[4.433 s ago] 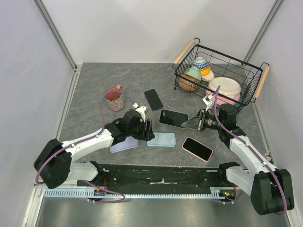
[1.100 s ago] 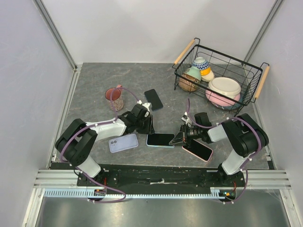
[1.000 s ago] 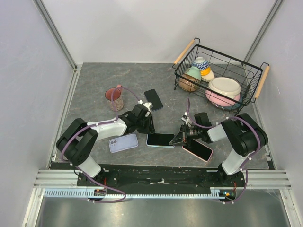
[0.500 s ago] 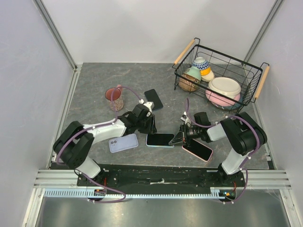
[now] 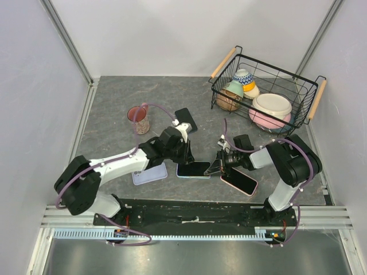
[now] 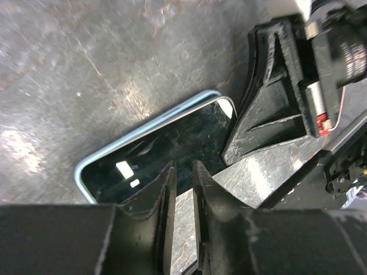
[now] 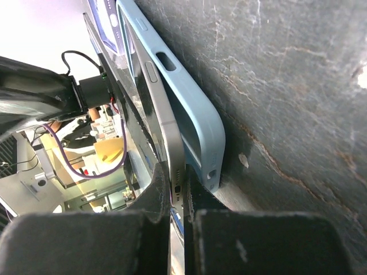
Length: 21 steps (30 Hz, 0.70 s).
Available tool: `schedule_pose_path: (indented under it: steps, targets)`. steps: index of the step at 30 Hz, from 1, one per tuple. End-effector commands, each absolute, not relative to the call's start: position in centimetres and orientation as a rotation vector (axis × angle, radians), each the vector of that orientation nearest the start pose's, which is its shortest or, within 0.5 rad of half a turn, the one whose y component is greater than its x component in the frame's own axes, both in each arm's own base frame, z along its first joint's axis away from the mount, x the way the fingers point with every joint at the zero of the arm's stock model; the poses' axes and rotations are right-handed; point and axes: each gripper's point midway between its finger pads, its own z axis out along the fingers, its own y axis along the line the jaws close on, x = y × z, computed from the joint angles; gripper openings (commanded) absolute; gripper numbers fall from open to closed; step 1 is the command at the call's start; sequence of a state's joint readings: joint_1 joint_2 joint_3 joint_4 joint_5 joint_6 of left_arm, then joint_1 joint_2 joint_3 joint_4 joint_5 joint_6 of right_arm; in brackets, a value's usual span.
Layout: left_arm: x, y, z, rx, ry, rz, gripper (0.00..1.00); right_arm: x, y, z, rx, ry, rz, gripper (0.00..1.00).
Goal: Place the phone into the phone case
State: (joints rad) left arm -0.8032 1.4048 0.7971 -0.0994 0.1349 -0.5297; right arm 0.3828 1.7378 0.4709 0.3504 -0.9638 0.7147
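Seating step: phone [image 5: 195, 169] lies screen-up in the blue case [image 7: 198, 119], middle of the bench [image 5: 114, 103] by its front edge. The right gripper [image 7: 182, 197] pinches the phone's end, which sits proud of the case lip. The left gripper [image 6: 180, 186] is pressed nearly together over the screen, holding nothing. Likely next: right lets go, left presses that end down to snap in.

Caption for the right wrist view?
Right fingers grip the phone, lying partly in the light blue phone case.
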Motion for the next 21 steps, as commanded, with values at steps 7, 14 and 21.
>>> schedule_pose_path:
  steps: [7, 14, 21]
  targets:
    - [20.8, -33.8, 6.1, 0.489, 2.485, -0.900, 0.08, 17.1, 22.1, -5.5, -0.028, 2.902, 1.101, 0.06]
    - [20.4, -34.1, 4.8, 0.507, 2.539, -0.889, 0.05, 17.1, 21.5, -6.1, -0.058, 2.930, 0.992, 0.14]
    - [20.1, -33.9, 3.7, 0.514, 2.604, -0.864, 0.03, 17.9, 20.8, -5.7, -0.103, 2.924, 0.874, 0.24]
